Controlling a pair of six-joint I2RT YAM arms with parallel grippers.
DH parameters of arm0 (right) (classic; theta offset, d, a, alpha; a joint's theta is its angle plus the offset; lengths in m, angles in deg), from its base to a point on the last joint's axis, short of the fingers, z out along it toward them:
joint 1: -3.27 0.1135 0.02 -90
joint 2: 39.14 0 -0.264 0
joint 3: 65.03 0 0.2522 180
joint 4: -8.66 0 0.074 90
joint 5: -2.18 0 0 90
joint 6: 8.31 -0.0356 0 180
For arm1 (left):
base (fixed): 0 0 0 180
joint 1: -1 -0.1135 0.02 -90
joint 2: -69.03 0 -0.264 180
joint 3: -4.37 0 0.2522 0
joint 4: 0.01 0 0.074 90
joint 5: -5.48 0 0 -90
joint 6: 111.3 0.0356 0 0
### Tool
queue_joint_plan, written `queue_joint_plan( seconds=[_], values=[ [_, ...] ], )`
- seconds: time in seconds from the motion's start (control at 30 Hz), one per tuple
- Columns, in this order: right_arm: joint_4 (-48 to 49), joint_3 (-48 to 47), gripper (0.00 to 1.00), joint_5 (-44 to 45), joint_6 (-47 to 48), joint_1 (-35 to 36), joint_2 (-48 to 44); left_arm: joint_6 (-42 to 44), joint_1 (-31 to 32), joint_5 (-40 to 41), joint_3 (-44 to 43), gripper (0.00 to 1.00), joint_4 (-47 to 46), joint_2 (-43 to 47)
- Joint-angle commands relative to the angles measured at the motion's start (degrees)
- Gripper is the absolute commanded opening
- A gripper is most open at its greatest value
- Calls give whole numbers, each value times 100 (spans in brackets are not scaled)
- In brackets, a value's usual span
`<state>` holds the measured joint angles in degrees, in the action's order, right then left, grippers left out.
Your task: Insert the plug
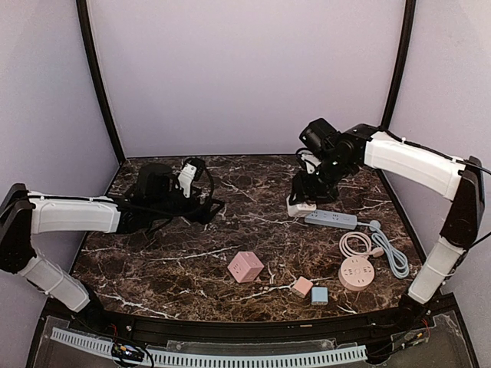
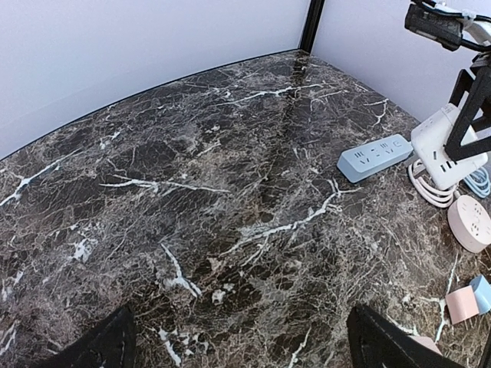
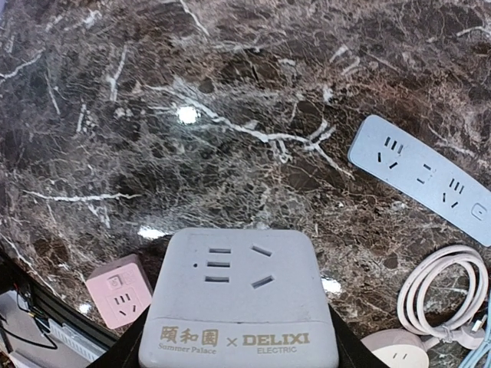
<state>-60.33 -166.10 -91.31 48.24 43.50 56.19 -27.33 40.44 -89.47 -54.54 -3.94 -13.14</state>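
Note:
My right gripper (image 1: 304, 198) is shut on a white square socket block (image 3: 238, 295) marked DELIXI, its slotted face toward the right wrist camera. The block is held low over the table, left of a blue-grey power strip (image 1: 331, 219). A coiled white cable (image 1: 354, 245) with its plug lies beside a round pink socket (image 1: 356, 273). My left gripper (image 1: 205, 207) is open and empty above bare marble at mid-left. In the left wrist view its dark fingertips (image 2: 103, 343) frame the table, and the white block (image 2: 443, 146) shows at far right.
A pink cube socket (image 1: 245, 267) sits front centre. A small pink adapter (image 1: 302, 287) and a small blue adapter (image 1: 319, 296) lie near the front edge. A light blue cable (image 1: 395, 254) loops at the right. Purple walls enclose the marble table (image 1: 169, 261).

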Motion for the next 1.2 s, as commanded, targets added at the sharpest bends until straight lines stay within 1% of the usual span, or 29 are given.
queue_joint_plan(
  seconds=[0.0,0.1,0.27,0.47,0.57,0.67,0.93,1.17],
  values=[
    [-843,-380,0,-226,314,-194,354,171,-9,107,153,96,-270,-112],
    [-1096,-461,0,-338,430,-360,530,216,-7,137,202,95,-342,-141],
    [-1170,-312,0,-760,419,-724,671,302,-12,150,220,95,-339,-139],
    [-1462,-321,0,-252,208,-1024,719,353,-6,200,309,95,-408,-91],
    [-1436,-232,0,-106,167,-1259,722,361,-2,193,326,95,-448,-139],
    [-1394,-336,0,120,143,-1481,829,357,-6,137,326,95,-499,-200],
    [-1408,-563,0,190,206,-1802,1334,290,-5,62,302,95,-386,-163],
    [-1422,-726,0,326,153,-2052,1546,320,-7,81,342,95,-406,-158]
  ],
)
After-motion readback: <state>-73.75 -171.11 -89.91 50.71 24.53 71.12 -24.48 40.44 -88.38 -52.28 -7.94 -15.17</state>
